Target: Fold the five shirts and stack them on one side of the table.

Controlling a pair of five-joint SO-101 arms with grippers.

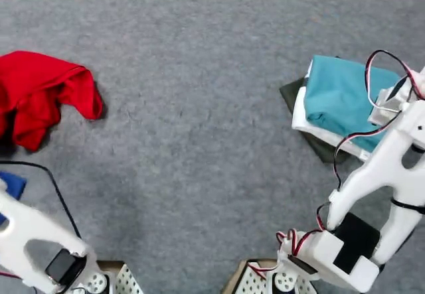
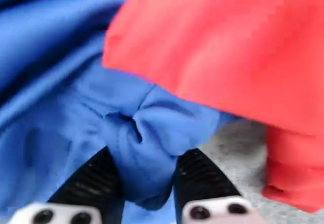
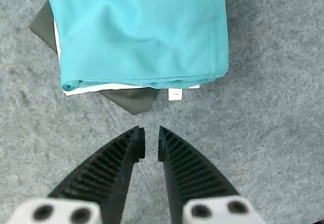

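Red shirt [image 1: 40, 95] lies crumpled, well apart from the folded stack [image 1: 339, 101]. Left gripper [image 2: 144, 183] pinches a fold of the blue shirt [image 2: 61, 107]. Right gripper [image 3: 150, 143], pressed together and empty, faces the stack. Likely step: fetching the fourth shirt. Next, pull it clear for spreading.

- No word, number or sign can be read anywhere.
- A small white tag [image 3: 173, 94] sticks out from the near edge of the folded stack, just below the teal shirt [image 3: 142, 32]. It lies a little beyond the fingertips of the right gripper [image 3: 150, 133] and slightly to one side of them. It bears faint marks, too small to make out.
- The blue shirt [image 2: 76, 107], a fold of it pinched between the fingers of the left gripper [image 2: 149, 155], is plain cloth right up to the fingertips.
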